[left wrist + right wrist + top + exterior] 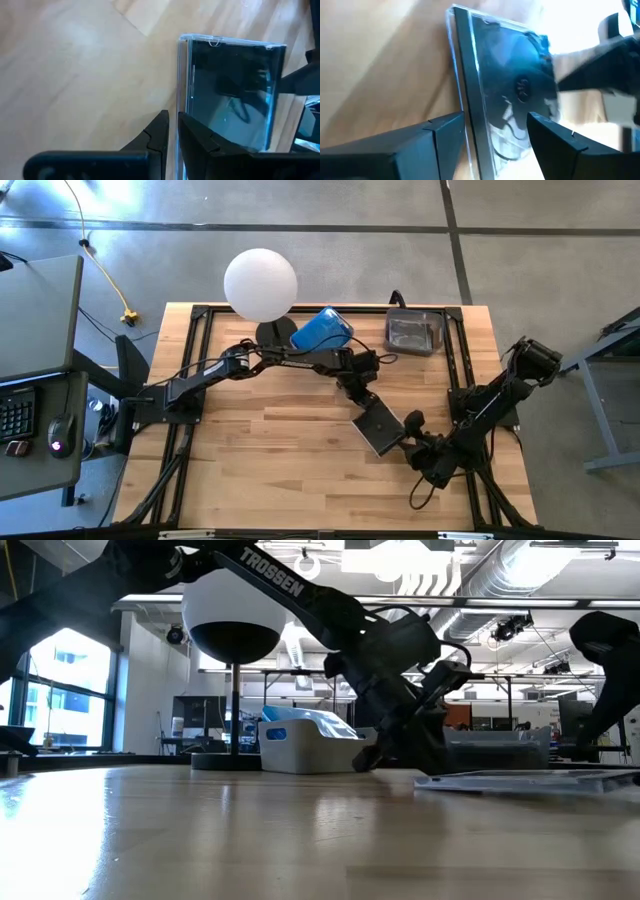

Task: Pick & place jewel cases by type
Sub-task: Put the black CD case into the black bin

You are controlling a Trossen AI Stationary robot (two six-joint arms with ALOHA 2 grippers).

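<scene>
Left hand [362, 402] pinched shut, arm stretched mid-table; right hand [408, 427] half open, facing it.

A wooden table [250, 440] bears a clear jewel case [378, 426], two tubs [414, 332].

My two arms are matte black, jointed, with black cables; white TROSSEN lettering on one link; dark angular fingers [195, 137].

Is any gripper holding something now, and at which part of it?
The left gripper pinches the flat clear square jewel case at its edge; the right gripper stands open around the opposite edge.
</scene>
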